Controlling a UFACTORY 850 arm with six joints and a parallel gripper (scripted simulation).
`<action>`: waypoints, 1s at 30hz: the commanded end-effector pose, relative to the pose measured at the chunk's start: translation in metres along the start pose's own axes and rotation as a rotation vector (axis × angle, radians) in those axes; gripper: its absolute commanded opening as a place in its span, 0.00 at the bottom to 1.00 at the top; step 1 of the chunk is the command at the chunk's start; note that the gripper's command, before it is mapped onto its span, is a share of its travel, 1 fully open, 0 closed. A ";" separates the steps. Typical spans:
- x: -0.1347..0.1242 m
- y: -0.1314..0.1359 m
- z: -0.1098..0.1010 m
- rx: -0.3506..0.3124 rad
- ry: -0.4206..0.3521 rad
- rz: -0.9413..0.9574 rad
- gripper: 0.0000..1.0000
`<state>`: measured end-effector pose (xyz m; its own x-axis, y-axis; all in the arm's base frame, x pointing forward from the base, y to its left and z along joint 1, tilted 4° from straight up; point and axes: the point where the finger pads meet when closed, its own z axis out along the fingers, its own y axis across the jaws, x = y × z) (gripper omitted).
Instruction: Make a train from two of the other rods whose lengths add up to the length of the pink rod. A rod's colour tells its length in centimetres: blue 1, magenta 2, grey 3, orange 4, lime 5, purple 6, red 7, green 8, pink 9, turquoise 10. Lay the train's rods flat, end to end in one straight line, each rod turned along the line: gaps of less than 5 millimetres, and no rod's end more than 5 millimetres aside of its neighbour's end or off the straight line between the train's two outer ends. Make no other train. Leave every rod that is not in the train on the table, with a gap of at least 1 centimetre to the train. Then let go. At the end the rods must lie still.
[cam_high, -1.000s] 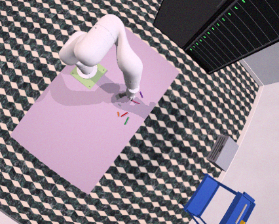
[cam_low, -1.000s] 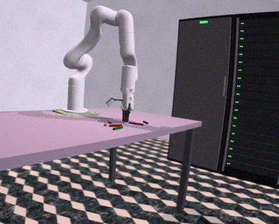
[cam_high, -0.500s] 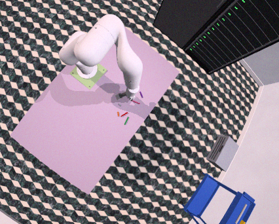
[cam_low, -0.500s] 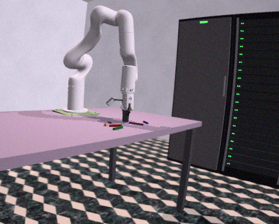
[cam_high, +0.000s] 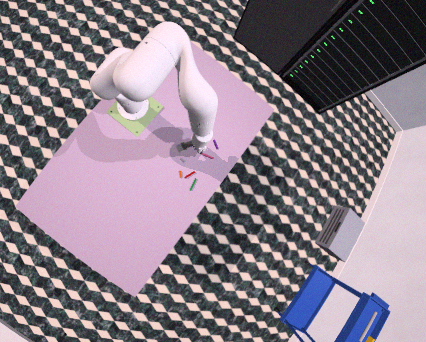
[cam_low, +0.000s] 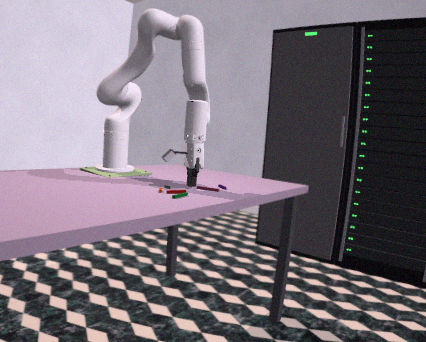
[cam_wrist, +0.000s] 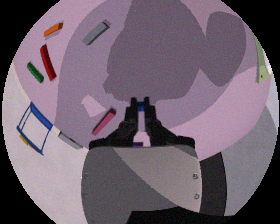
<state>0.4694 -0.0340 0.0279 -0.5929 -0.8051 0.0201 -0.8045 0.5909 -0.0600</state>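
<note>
My gripper (cam_high: 200, 152) (cam_low: 192, 185) (cam_wrist: 140, 104) is shut on the small blue rod (cam_wrist: 140, 107), low over the table; any gap beneath it is hard to tell. The pink rod (cam_high: 207, 156) (cam_low: 208, 189) (cam_wrist: 104, 122) lies beside the fingers. The green rod (cam_high: 193, 184) (cam_low: 180, 195) (cam_wrist: 35, 72) lies apart, near the red rod (cam_high: 190, 175) (cam_low: 176, 192) (cam_wrist: 48, 63). The orange rod (cam_high: 180, 174) (cam_low: 160, 190) (cam_wrist: 53, 30) and grey rod (cam_high: 182, 160) (cam_low: 167, 187) (cam_wrist: 95, 33) lie separately. The purple rod (cam_high: 216, 144) (cam_low: 222, 187) (cam_wrist: 138, 144) is partly hidden by the gripper in the wrist view.
The pink table (cam_high: 100, 215) (cam_low: 60, 215) carries the arm's green base plate (cam_high: 137, 131) (cam_low: 142, 173). The table's edge runs beyond the green and pink rods. The arm's shadow falls over the grey rod. Black cabinets and a blue cart stand off the table.
</note>
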 end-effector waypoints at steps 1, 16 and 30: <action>0.000 -0.001 -0.001 0.001 -0.001 0.000 0.04; 0.000 -0.001 -0.001 0.001 -0.001 0.000 0.16; 0.000 -0.001 -0.001 0.001 -0.001 0.000 0.24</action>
<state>0.4694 -0.0340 0.0279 -0.5929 -0.8051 0.0201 -0.8045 0.5909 -0.0600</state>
